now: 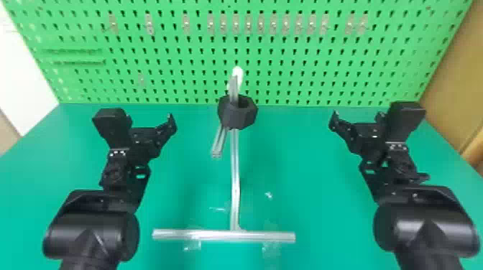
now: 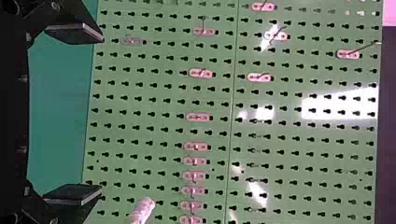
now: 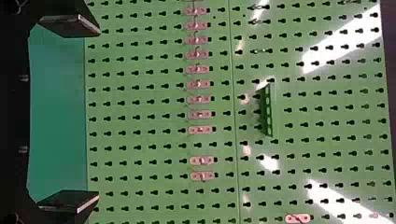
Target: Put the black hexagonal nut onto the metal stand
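A green pegboard [image 1: 172, 80] stands at the far edge of the green worktop [image 1: 320, 201]. Small hook plates [image 1: 235, 26] run in a row across the pegboard's upper part in the head view, closely spaced in the middle and wider apart toward both ends. A lone hook plate [image 1: 141, 79] sits lower, on the pegboard's left part. Two thin horizontal bars [image 1: 75, 52] lie against the pegboard's left side. A green slotted ledge [image 3: 267, 109] juts from the pegboard in the right wrist view. Left of the pegboard is a white surface [image 1: 21, 71]; right of it, a brown panel [image 1: 456, 79]. Clear tape pieces [image 1: 271, 248] lie on the worktop, well apart from the pegboard.
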